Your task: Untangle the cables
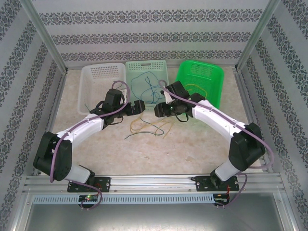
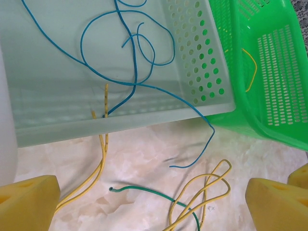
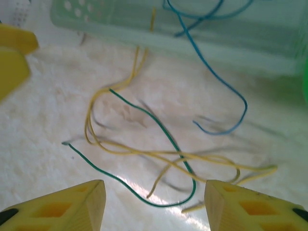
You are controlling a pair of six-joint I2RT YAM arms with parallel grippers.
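Note:
Thin cables lie tangled on the table between both grippers. A blue cable (image 2: 144, 86) curls inside the pale teal basket (image 2: 202, 62) and droops over its front rim to the table. A yellow cable (image 2: 103, 144) also hangs over that rim and loops (image 2: 207, 185) across a green cable (image 2: 144, 191). My left gripper (image 2: 154, 207) is open just above them, holding nothing. My right gripper (image 3: 154, 207) is open too, over the green cable's (image 3: 144, 113) bend, where it crosses the yellow strands (image 3: 144, 153). Another yellow cable (image 2: 251, 70) lies in the green basket (image 2: 274, 96).
Three baskets stand in a row at the back: a clear white one (image 1: 98, 84), the teal one (image 1: 147, 79) and the green one (image 1: 199, 82). Patterned walls and metal posts enclose the table. Bare marble table (image 1: 159, 154) lies between the cables and the arm bases.

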